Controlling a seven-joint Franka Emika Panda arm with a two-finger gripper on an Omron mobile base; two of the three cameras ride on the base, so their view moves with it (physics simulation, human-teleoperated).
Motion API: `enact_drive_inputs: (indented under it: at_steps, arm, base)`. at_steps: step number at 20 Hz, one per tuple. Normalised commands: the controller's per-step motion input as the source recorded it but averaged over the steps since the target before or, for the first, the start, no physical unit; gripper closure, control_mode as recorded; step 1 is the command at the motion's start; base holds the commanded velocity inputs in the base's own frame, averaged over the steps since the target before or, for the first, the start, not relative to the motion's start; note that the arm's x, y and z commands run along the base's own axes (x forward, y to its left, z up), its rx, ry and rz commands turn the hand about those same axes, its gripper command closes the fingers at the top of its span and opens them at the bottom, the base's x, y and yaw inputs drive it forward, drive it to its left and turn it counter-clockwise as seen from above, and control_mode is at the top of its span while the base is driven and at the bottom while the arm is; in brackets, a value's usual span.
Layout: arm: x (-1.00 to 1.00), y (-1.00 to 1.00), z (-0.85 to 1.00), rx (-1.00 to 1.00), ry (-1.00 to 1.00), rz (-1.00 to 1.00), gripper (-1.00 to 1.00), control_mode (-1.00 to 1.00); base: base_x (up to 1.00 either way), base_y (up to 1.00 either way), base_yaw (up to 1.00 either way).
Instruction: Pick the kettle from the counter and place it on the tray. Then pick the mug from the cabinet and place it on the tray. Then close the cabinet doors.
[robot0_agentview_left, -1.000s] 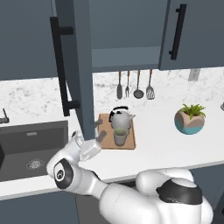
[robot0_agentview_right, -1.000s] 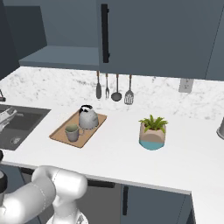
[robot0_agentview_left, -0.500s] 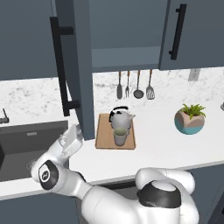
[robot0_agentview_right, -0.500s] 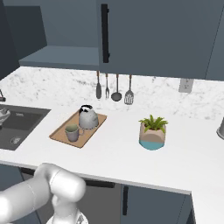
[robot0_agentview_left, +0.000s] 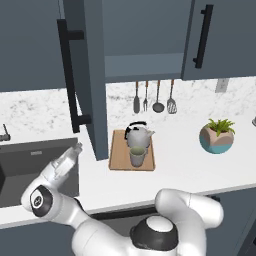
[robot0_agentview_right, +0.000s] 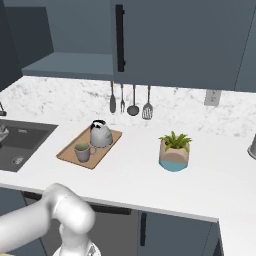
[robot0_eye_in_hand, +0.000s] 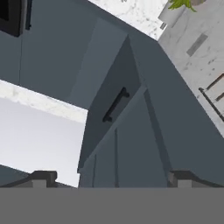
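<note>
While the kettle (robot0_agentview_left: 138, 136) and mug (robot0_agentview_left: 136, 156) sat on the tray (robot0_agentview_left: 118, 158) mid-frame, the gripper (robot0_agentview_left: 74, 150), fingers apart, hung lower left beside the open cabinet door (robot0_agentview_left: 87, 75).

My tray (robot0_agentview_left: 120, 162) looks like light-brown wood with a matt face. The kettle (robot0_agentview_left: 138, 136) on it is smooth silver-grey metal with a soft sheen and a black handle. The mug (robot0_agentview_left: 136, 156) is dull greyish-beige, like glazed ceramic. The table (robot0_agentview_right: 150, 170) is polished plain white stone. The cabinet door (robot0_agentview_left: 87, 75) at my 12 o'clock is flat matt slate-blue, its bar handle (robot0_agentview_left: 70, 82) black.
</note>
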Motion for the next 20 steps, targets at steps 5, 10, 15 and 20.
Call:
enact_drive_inputs:
  at_steps: [5, 10, 15, 20]
  arm:
    - [0.25, 0.62, -0.06, -0.07, 0.2, 0.01, -1.0, -1.0]
    - [0.11, 0.61, 0.0, -0.04, 0.19, 0.0, -1.0, -1.0]
    - [0.0, 0.43, 0.14, 0.0, 0.09, 0.0, -1.0, -1.0]
    - [-0.14, 0.14, 0.41, 0.0, 0.03, 0.0, -1.0, -1.0]
  base:
    - [0.0, 0.0, 0.0]
    - [0.0, 0.0, 0.0]
    - [0.0, 0.0, 0.0]
    - [0.0, 0.0, 0.0]
